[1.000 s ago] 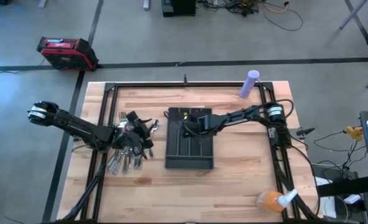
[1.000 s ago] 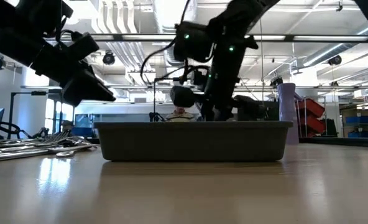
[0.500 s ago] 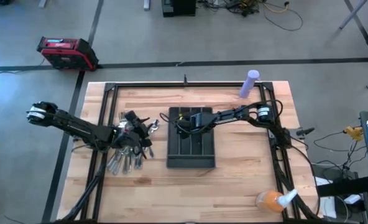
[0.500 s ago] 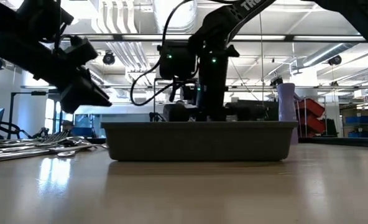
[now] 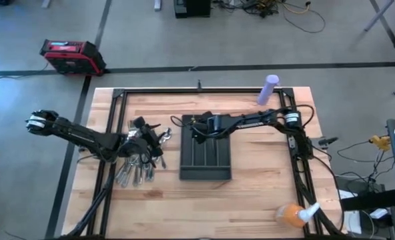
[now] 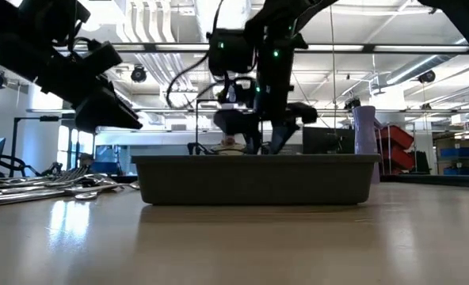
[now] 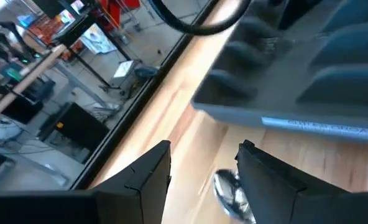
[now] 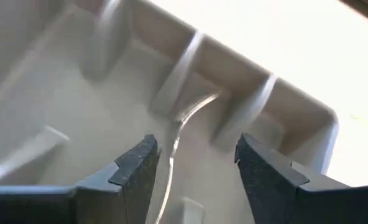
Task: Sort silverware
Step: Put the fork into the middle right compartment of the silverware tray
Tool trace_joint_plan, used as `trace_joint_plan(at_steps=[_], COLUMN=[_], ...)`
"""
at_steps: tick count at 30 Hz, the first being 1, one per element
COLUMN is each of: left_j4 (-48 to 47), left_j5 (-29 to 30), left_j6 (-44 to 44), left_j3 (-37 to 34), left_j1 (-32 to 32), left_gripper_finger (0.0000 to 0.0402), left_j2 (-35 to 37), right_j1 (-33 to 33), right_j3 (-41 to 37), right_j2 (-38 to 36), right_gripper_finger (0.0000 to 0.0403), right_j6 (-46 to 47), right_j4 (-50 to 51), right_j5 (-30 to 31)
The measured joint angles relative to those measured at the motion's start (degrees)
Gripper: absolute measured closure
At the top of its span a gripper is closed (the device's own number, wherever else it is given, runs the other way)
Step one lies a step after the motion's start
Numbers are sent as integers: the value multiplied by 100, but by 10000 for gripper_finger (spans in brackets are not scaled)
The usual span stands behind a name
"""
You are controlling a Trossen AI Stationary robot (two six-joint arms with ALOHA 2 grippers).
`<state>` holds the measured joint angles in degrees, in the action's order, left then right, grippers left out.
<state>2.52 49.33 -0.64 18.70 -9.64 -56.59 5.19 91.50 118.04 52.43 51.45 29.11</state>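
Table: the pale wooden slatted table (image 5: 251, 193) edged by a black metal frame fills the middle of the high view.
Tray: the dark grey compartmented plastic tray (image 5: 205, 157) sits at the table's centre, its long dividers running from 12 to 6 o'clock; in the low view its side wall (image 6: 254, 180) stands broadside.
Silverware: the pile of shiny silver-coloured metal spoons, forks and knives (image 5: 132, 172) lies at 9 o'clock from the tray, well apart from it; in the low view the pile (image 6: 36, 188) rests flat on the table. One slim curved piece (image 8: 184, 121) lies inside a tray compartment against a divider.
Right gripper: the dark two-finger right gripper (image 5: 196, 128) hangs over the tray's 12 o'clock end, jaws spread wide with the slim curved piece in the tray between them (image 8: 193, 171).
Left gripper: the dark two-finger left gripper (image 5: 154, 141) hovers above the pile's 12 o'clock side, jaws parted and empty; a shiny spoon bowl (image 7: 229, 190) shows on the wood below.
Bottle: a lilac cylindrical bottle (image 5: 267, 89) stands near the table's 1 o'clock corner.
Sprayer: an orange spray bottle (image 5: 291, 215) lies at the 5 o'clock corner.
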Motion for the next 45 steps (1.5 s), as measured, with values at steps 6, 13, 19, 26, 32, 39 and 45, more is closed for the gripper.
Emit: trace_joint_plan(at_steps=[6,13,19,26,32,39,45], left_j4=[-91,-426,-499,-620,-620,-531,-490], left_j5=[-235,-335,-426,-440,-466,-440,-426], left_j6=[96,239,328,395,321,264,216], left_j3=[68,70,78,116,116,134,131], left_j1=[161,281,290,291,291,296,300], left_gripper_finger=[231,251,269,282,283,283,283], left_j2=[45,62,-39,-48,30,41,73], right_j1=[29,113,188,198,131,133,147], right_j3=[-40,-41,-39,-24,9,33,28], right_j2=[206,491,634,573,534,439,420], right_gripper_finger=[220,322,396,402,403,403,403], right_j6=[-178,-255,-511,-491,-493,-443,-582], right_j4=[-51,-609,-801,-417,-174,374,759], right_j5=[-12,-138,-380,-266,-73,14,102])
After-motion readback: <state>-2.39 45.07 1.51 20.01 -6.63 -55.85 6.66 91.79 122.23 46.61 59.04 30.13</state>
